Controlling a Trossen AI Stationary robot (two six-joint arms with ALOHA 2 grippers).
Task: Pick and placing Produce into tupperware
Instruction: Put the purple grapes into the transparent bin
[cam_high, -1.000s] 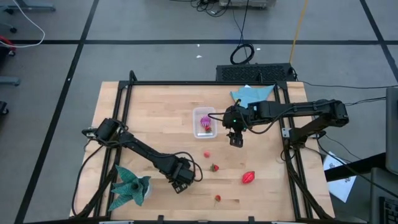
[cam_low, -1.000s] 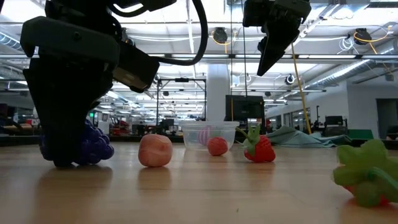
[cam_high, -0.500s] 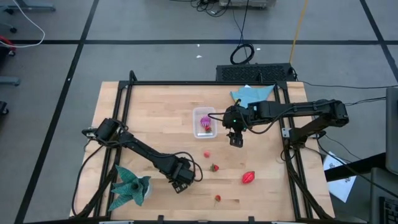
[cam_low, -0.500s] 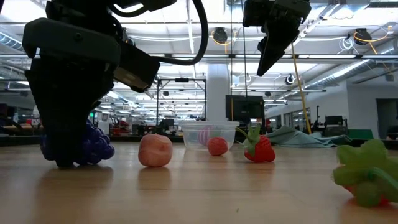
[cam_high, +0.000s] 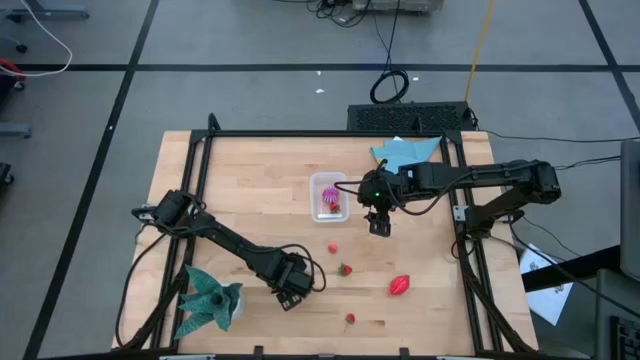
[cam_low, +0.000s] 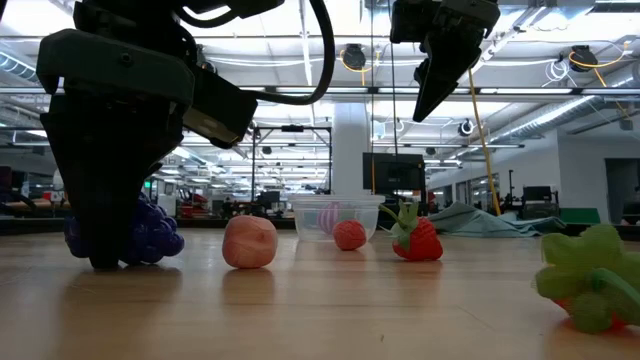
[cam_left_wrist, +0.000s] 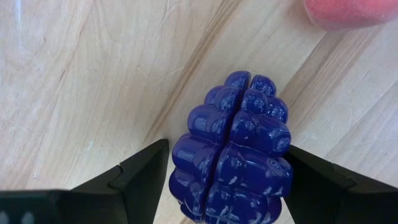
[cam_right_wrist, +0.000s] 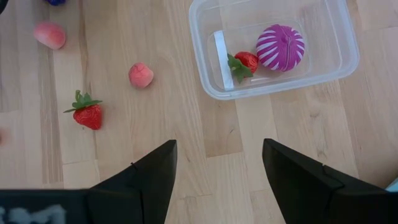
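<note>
My left gripper (cam_high: 290, 288) is down at the table's near middle, its fingers on either side of a dark purple toy grape bunch (cam_left_wrist: 233, 155) that lies on the wood. My right gripper (cam_high: 378, 224) hangs open and empty above the table, just right of the clear tupperware (cam_high: 328, 182). The tub (cam_right_wrist: 205, 84) holds a purple striped fruit (cam_right_wrist: 281, 47) and a small strawberry (cam_right_wrist: 244, 62). Loose on the table are a peach-pink fruit (cam_low: 250, 241), a pink ball (cam_high: 333, 248), a strawberry (cam_high: 344, 268), an oval red fruit (cam_high: 400, 286) and a small strawberry (cam_high: 350, 319). My left gripper pinches the grape bunch between its two fingers, one on each long side (cam_left_wrist: 180, 155), near the bunch's wider end. The fingers come from above, pointing down. The bunch lies on the table in the hold (cam_low: 150, 238).
A teal-green plant in a white pot stands at the near left corner, close to my left arm. A light blue cloth (cam_high: 405, 152) lies at the far right, behind my right arm. A dark frame (cam_high: 200, 150) runs round the table. Bare wood shows left of the tub.
</note>
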